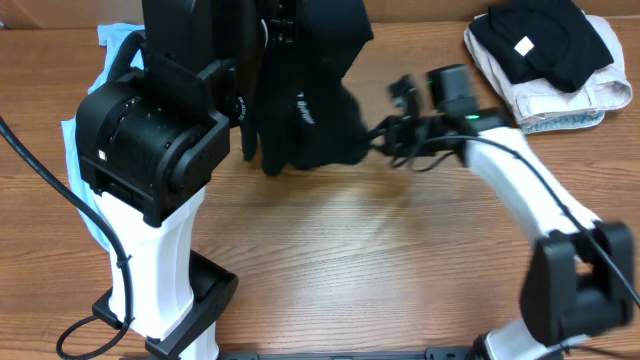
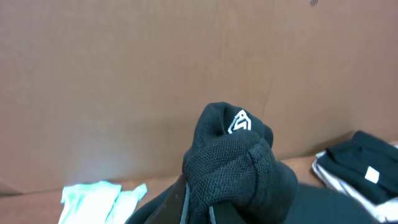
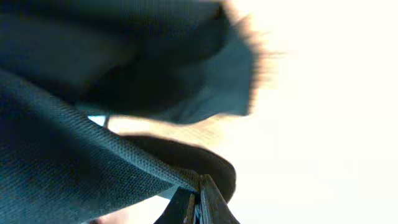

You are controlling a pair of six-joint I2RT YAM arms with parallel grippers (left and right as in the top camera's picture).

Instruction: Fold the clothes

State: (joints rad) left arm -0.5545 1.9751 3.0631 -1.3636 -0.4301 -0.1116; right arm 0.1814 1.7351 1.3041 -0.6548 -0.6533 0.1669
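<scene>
black shirt (image 1: 305,100) hangs bunched above the table (image 1: 330,260), far centre, between both arms. left gripper (image 2: 199,208) clamped on a wad of its mesh just below the white logo (image 2: 239,122). right gripper (image 3: 194,199) pinched tight on a thin edge at the shirt's right side, probably a hem, but the right wrist view is washed out. light-blue tee (image 1: 110,45) lies far left, partly hidden, and a folded stack (image 1: 545,60) sits far right. fabric looks light and limp with no stiffness, so it'll sag between grips. better holds would be two corners or shoulder seams, spread apart, not a mid-cloth wad
</scene>
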